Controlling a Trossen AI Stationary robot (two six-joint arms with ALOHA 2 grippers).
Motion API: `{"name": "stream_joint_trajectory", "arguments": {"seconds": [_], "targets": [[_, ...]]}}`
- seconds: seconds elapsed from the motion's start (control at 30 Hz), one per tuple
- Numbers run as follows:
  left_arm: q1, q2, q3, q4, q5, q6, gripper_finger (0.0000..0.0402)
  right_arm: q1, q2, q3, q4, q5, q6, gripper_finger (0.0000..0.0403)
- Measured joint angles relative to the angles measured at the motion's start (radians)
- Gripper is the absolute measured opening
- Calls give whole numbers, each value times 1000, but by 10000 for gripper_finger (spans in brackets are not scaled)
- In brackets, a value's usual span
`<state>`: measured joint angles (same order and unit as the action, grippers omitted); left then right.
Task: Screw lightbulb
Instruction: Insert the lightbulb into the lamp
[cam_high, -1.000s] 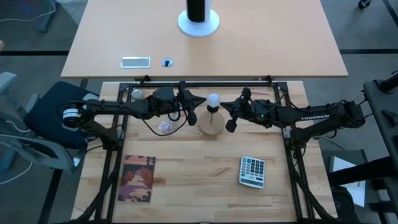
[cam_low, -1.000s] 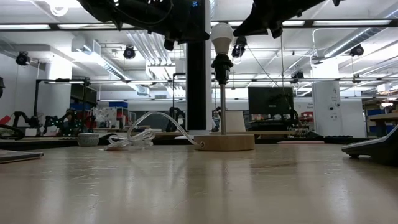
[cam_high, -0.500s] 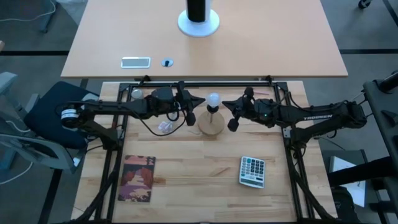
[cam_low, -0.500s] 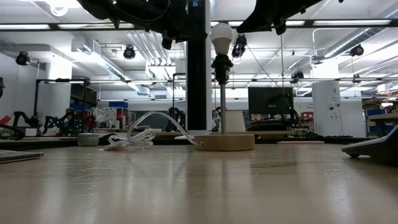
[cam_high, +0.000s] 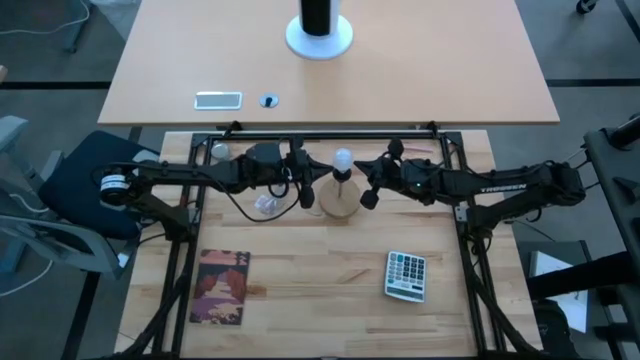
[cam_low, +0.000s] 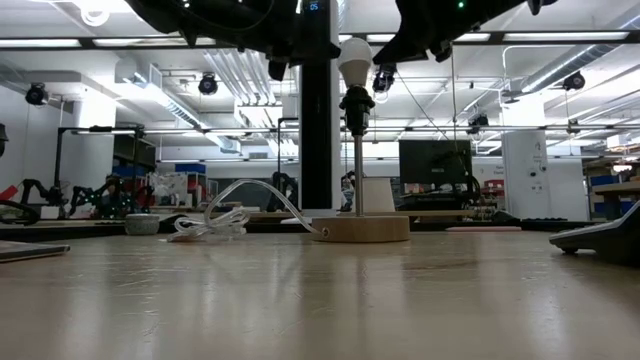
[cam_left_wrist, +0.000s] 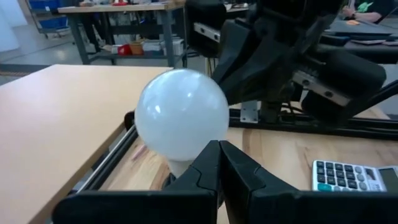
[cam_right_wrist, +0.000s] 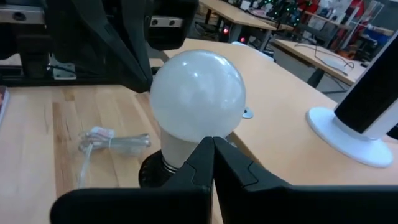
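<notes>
The frosted-white lightbulb sits upright in the black socket on top of a thin-stemmed lamp with a round wooden base. It also shows in the low view. My left gripper is shut and hovers level at the bulb's left, a small gap away. In the left wrist view the bulb shows just beyond its fingertips. My right gripper is shut and hovers level close to the bulb's right side. The bulb fills the middle of the right wrist view. My right gripper's shut fingertips come level from the table's right, close up to the bulb's right side. I cannot tell whether they touch it.
A clear cord or wrapper lies left of the lamp base. A calculator lies at the near right and a reddish booklet at the near left. A small grey bowl lies at the far left by the black frame rail.
My right gripper has drawn back a little toward the table's right, then come back toward the bulb, ending slightly closer to it. The bulb and lamp have stayed where they were.
</notes>
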<state>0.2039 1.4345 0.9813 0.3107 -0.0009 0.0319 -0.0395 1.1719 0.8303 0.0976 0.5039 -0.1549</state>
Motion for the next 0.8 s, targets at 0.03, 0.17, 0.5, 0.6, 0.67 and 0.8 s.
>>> {"name": "stream_joint_trajectory", "arguments": {"seconds": [0.03, 0.17, 0.5, 0.6, 0.67, 0.8], "targets": [[0, 1, 0, 0, -7, -1, 0, 0, 1, 0, -1, -4, 3, 0], [0, 2, 0, 0, -17, -4, 0, 8, 1, 0, -2, -5, 14, 0], [-1, 0, 0, -1, -16, -4, 0, 29, -6, 0, -20, -6, 42, 0], [-1, -1, 0, -4, -16, -4, 0, 31, -8, 0, -20, -5, 43, 0], [-1, -1, 0, -7, -16, -4, 0, 31, -15, 0, -32, 4, 43, 0], [-7, -7, 0, -6, -16, -4, 0, 31, -30, 0, -73, 76, 48, 0]]}}
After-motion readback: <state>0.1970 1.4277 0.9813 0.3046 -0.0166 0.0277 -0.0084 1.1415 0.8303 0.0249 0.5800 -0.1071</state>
